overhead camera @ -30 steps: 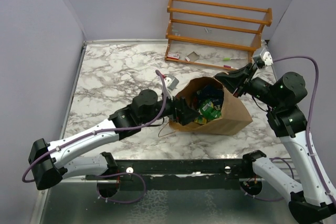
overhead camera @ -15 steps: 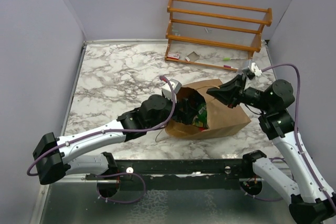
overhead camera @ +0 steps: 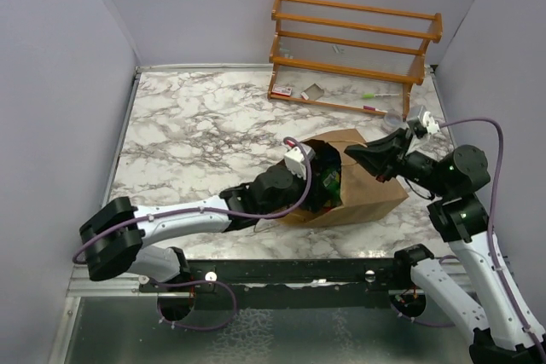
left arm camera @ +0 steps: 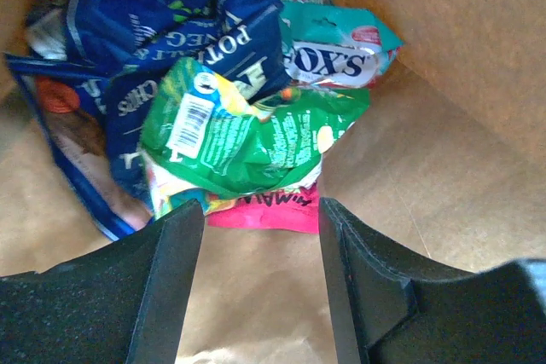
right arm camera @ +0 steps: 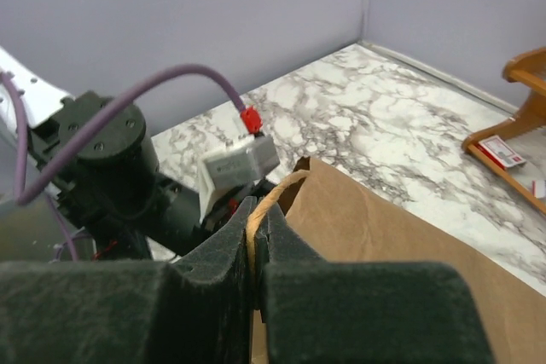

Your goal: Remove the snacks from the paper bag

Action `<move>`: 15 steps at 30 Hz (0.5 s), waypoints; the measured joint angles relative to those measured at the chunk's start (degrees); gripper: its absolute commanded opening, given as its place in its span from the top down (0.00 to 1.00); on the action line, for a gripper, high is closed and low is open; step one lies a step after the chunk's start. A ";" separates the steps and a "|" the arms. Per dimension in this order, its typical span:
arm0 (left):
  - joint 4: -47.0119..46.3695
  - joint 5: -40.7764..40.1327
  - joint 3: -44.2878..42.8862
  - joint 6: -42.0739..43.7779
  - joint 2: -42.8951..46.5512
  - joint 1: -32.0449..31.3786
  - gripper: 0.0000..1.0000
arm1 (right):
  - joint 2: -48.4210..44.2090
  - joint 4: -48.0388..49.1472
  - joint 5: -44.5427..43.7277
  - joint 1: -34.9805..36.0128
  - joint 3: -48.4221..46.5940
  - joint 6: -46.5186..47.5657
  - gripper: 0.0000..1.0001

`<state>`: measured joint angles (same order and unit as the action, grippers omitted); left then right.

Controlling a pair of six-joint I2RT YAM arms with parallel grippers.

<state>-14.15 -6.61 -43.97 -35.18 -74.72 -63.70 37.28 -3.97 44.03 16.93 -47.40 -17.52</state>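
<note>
The brown paper bag (overhead camera: 371,193) lies on its side on the marble table, mouth facing left. My left gripper (overhead camera: 322,181) is reached into that mouth. In the left wrist view it (left arm camera: 260,215) is open over bare bag paper (left arm camera: 444,151), nothing between the fingers. Just ahead lie the snacks: a green packet (left arm camera: 247,130), a dark blue one (left arm camera: 171,23), a teal-red one (left arm camera: 341,44), and a pink edge (left arm camera: 273,210) closest to the fingertips. My right gripper (overhead camera: 354,153) (right arm camera: 256,210) is shut on the bag's string handle (right arm camera: 275,193) at the upper rim.
An orange wooden rack (overhead camera: 354,53) stands at the back right with small scraps (overhead camera: 286,91) on its bottom shelf. Purple walls close in the table on three sides. The left wrist's white camera block (right arm camera: 239,164) sits right beside the bag's rim.
My left arm has pushed right and deeper into the bag's mouth, and its jaws have narrowed. The right gripper has kept hold of the handle while shifting slightly; the bag has sagged lower.
</note>
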 measured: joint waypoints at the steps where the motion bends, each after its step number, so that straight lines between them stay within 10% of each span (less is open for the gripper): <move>1: -1.31 0.17 -0.13 -0.07 -1.49 -0.52 0.42 | -0.48 -0.90 -1.62 0.00 0.00 0.20 0.98; 15: -0.94 0.96 -2.43 4.11 -3.52 -4.20 0.22 | -7.15 -15.04 -16.94 0.00 -0.94 6.29 0.98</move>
<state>-15.09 -5.65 -46.39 -31.07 -78.24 -67.90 30.13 -19.00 27.09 16.93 -48.34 -11.22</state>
